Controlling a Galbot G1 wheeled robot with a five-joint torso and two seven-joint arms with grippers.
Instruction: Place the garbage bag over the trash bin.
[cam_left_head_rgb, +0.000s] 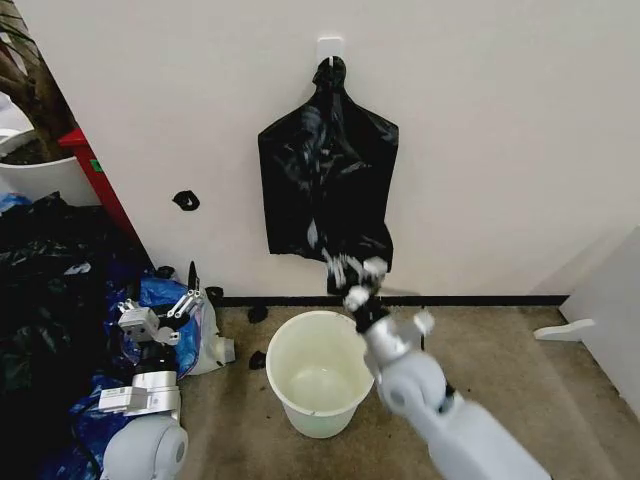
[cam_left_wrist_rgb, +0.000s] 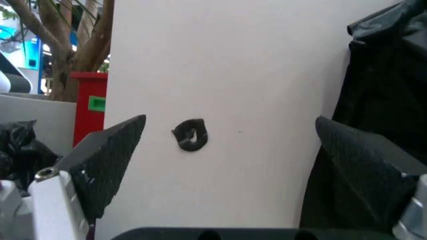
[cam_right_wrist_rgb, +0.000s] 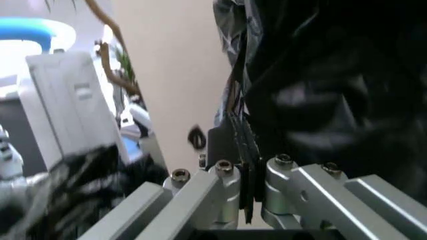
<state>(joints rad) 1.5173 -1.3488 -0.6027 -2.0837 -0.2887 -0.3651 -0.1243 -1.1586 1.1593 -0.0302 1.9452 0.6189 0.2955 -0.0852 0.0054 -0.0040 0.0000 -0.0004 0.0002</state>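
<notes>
Head view first: a thin, glossy, crinkled black plastic garbage bag (cam_left_head_rgb: 328, 180) hangs by its bunched neck from a white wall hook (cam_left_head_rgb: 329, 47) in the upper middle of the frame, flat against the pale wall. At the bag's lower edge, just right of centre, the right gripper (cam_left_head_rgb: 352, 272) is raised on its grey arm, its fingers pressed together on the bag's bottom hem. Directly beneath, in the lower middle, stands the round white plastic trash bin (cam_left_head_rgb: 296, 392) with a pale greenish inside, open and upright on the tan floor, apart from the bag. At lower left the left gripper (cam_left_head_rgb: 166, 305) sits low with its fingers spread, holding nothing, in front of a heap of black and blue bags (cam_left_head_rgb: 60, 300). A small black scrap (cam_left_head_rgb: 186, 200) clings to the wall at left.

Left wrist view: the two dark ribbed fingers (cam_left_wrist_rgb: 110, 155) stand wide apart at either side of the frame, with the same black scrap (cam_left_wrist_rgb: 191, 135) on the wall between them and the garbage bag (cam_left_wrist_rgb: 383, 75) along the right edge. A red cabinet (cam_left_wrist_rgb: 90, 110) and a tree trunk (cam_left_wrist_rgb: 63, 60) sit at left.

Right wrist view: the silver finger links meet at the bottom centre, and the dark pads (cam_right_wrist_rgb: 244, 150) are clamped on a fold of the garbage bag (cam_right_wrist_rgb: 333, 80), which fills the right half.
</notes>
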